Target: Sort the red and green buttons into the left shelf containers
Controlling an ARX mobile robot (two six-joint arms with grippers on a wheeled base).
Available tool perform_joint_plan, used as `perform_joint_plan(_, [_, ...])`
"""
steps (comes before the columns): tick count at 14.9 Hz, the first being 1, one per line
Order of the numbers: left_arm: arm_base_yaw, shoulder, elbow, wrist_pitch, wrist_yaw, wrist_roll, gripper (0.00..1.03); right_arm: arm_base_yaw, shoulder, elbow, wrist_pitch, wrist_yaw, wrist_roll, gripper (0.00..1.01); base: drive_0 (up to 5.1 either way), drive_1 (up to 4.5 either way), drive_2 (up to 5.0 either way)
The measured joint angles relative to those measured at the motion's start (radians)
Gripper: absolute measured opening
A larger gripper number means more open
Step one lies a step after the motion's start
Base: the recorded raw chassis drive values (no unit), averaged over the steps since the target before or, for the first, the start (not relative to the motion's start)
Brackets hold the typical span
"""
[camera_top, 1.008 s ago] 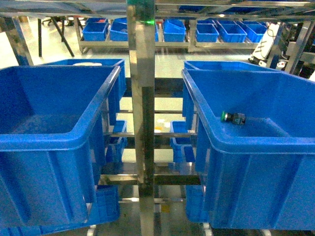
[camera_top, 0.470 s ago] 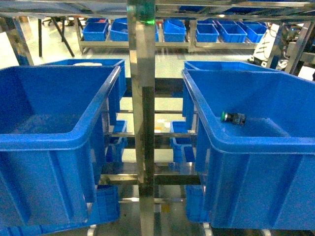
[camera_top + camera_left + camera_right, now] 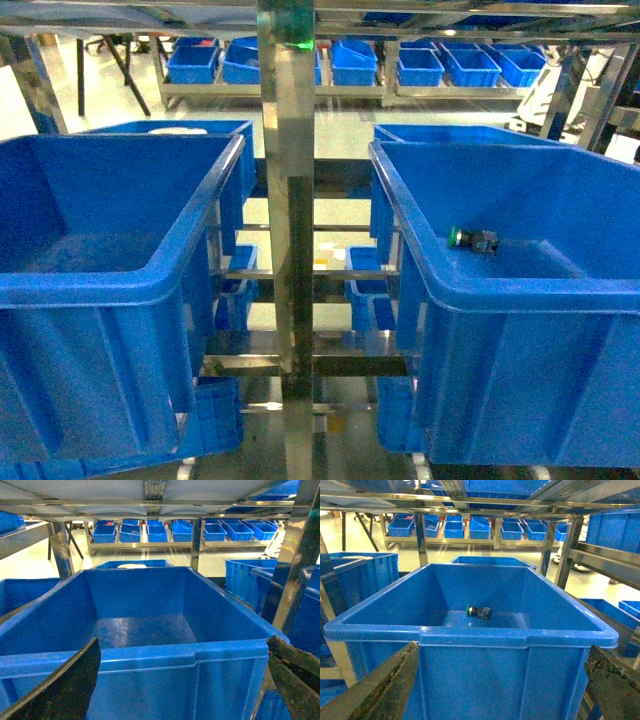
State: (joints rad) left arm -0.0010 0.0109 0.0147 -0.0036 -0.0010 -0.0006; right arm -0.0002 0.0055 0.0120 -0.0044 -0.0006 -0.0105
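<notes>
Two deep blue totes on a steel shelf rack (image 3: 290, 200), one either side of its centre post: left tote (image 3: 110, 285), holding no button in any view, and right tote (image 3: 520, 290) with smooth sloping walls and thick rolled rim. Farther back, rows of smaller blue bins (image 3: 350, 62) on a low rack across a pale floor. Left gripper (image 3: 182, 680) spread wide just before the left tote's near rim, dark fingers (image 3: 65, 690) at the frame's lower corners, nothing between them. Right gripper (image 3: 502, 680) likewise wide, unladen, before the right tote. Green button (image 3: 478, 612) lying on its side on the right tote's floor, green face leftward, dark body behind.
</notes>
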Motion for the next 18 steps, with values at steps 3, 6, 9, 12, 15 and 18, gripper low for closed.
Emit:
perform_joint_plan(3, [0.000, 0.000, 0.000, 0.000, 0.000, 0.000, 0.98, 0.000, 0.000, 0.000, 0.000, 0.000, 0.000, 0.98, 0.0, 0.00, 0.0])
perform_joint_plan(6, [0.000, 0.000, 0.000, 0.000, 0.000, 0.000, 0.98, 0.000, 0.000, 0.000, 0.000, 0.000, 0.000, 0.98, 0.0, 0.00, 0.0])
perform_joint_plan(9, [0.000, 0.000, 0.000, 0.000, 0.000, 0.000, 0.98, 0.000, 0.000, 0.000, 0.000, 0.000, 0.000, 0.98, 0.0, 0.00, 0.0])
perform_joint_plan(12, [0.000, 0.000, 0.000, 0.000, 0.000, 0.000, 0.98, 0.000, 0.000, 0.000, 0.000, 0.000, 0.000, 0.98, 0.0, 0.00, 0.0])
perform_joint_plan(15, [0.000, 0.000, 0.000, 0.000, 0.000, 0.000, 0.98, 0.000, 0.000, 0.000, 0.000, 0.000, 0.000, 0.98, 0.0, 0.00, 0.0])
perform_joint_plan(18, [0.000, 0.000, 0.000, 0.000, 0.000, 0.000, 0.98, 0.000, 0.000, 0.000, 0.000, 0.000, 0.000, 0.98, 0.0, 0.00, 0.0])
